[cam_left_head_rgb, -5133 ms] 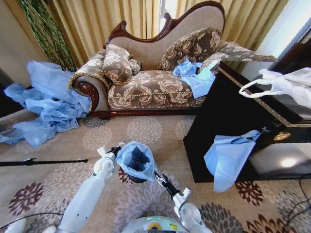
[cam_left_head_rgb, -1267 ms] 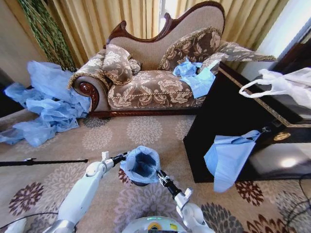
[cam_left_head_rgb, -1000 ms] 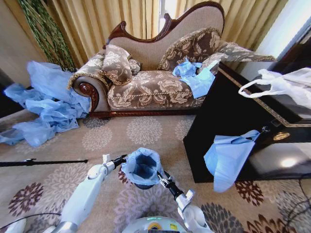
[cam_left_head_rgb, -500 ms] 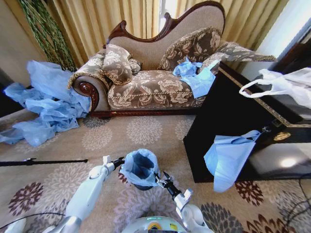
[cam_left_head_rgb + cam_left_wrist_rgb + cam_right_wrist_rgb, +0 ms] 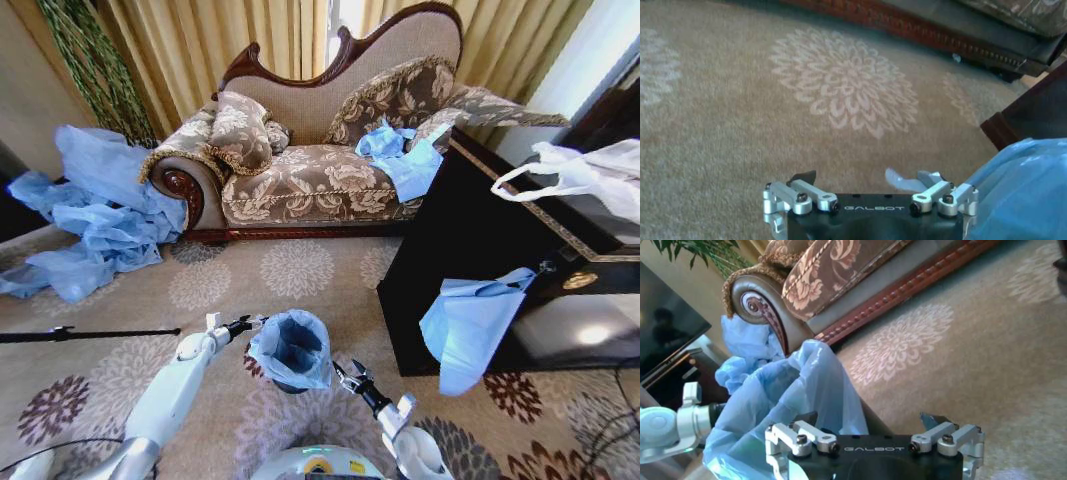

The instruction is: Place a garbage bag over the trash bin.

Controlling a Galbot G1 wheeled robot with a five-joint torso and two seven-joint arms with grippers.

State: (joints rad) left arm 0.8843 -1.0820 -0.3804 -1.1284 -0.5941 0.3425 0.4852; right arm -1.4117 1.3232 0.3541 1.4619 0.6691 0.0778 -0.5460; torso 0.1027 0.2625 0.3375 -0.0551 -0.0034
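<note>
"GALBOT" lettering on left end effector [image 5: 857, 181], open, beside garbage bag [image 5: 1023, 192]

Crinkly thin plastic garbage bag [image 5: 291, 346]; matt patterned carpet [image 5: 300, 270]

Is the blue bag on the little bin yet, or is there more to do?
Mostly on. The garbage bag sits open over the trash bin, draped down its sides. The left gripper is open at the bag's rim; the right gripper is open, just clear of it. The bin's dark base shows below, so tucking may remain.
</note>
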